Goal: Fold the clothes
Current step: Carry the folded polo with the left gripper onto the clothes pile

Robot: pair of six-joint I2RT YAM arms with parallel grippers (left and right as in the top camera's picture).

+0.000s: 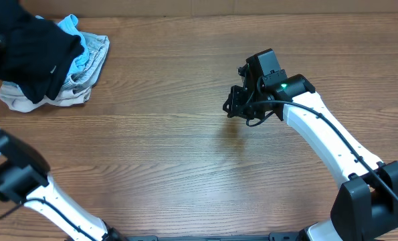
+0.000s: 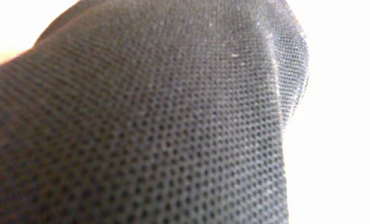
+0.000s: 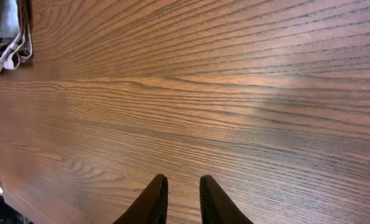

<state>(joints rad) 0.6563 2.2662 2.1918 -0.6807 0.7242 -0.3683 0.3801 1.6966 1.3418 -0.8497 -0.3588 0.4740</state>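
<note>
Your black shirt (image 1: 31, 47) was at the far left corner of the worktop (image 1: 185, 167), over a pale blue garment (image 1: 75, 30) and a beige garment (image 1: 78, 87). Its dotted knit filled most of the left wrist view. That hid the left end effector, so I could not tell whether it was clenched on the cloth or merely buried in it. Your right end effector (image 3: 183, 182) was released, its fingers only narrowly parted with bare wood between them. It hung over the middle of the worktop, well apart from the pile.

The step in hand looked like laying the shirt onto the pile. To do that well, you needed to lower it onto the blue and beige pieces. The next job, if the left end effector had hold of it, was to let go of it on the pile.

No brand, label or lettering could be read. A white fleck showed on the black cloth from overhead, but it was too small to make out.
</note>
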